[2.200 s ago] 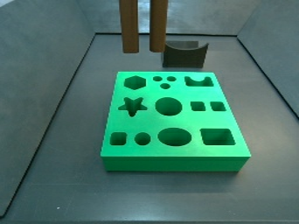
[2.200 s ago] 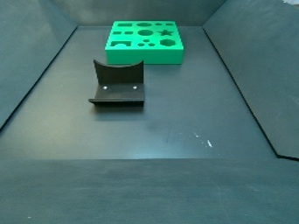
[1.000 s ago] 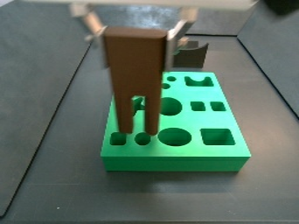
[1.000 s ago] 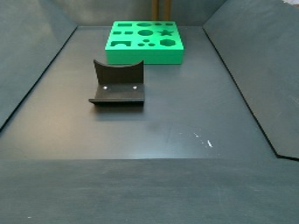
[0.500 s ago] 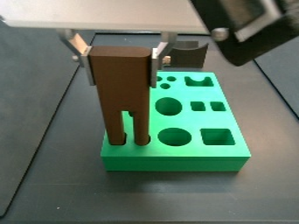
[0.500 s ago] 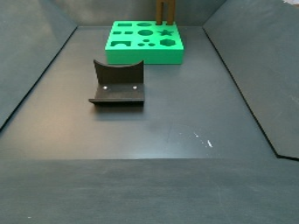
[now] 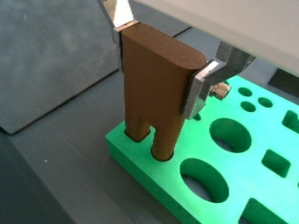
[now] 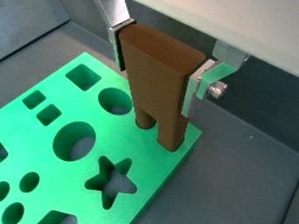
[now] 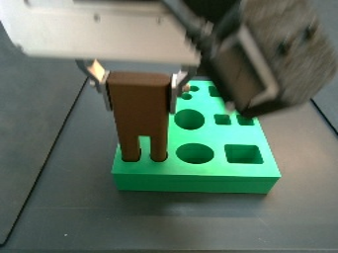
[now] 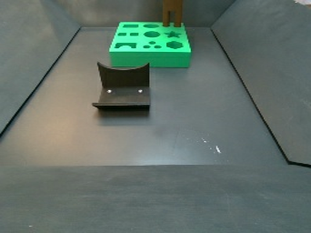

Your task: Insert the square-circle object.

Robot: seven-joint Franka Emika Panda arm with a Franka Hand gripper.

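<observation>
The brown square-circle object (image 9: pixel 138 109) stands upright with its two leg ends down in two holes at a corner of the green board (image 9: pixel 224 173). My gripper (image 9: pixel 133 74) is shut on its blocky top, one silver finger (image 7: pixel 202 87) on each side. Both wrist views show the legs (image 8: pixel 162 131) entering the board (image 8: pixel 59 149) near its edge. In a side view only the object's legs (image 10: pixel 174 11) and lower body show at the board's far edge (image 10: pixel 148 55).
The dark fixture (image 10: pixel 122 86) stands on the grey floor in front of the board. The board has other open holes: star (image 8: pixel 107 179), circles (image 7: pixel 232 133), squares. The arm's blurred body (image 9: pixel 258 49) fills the upper part of a side view.
The gripper has brought the brown object down from high behind the board to the board's corner. Its legs have gone lower, into the holes.
</observation>
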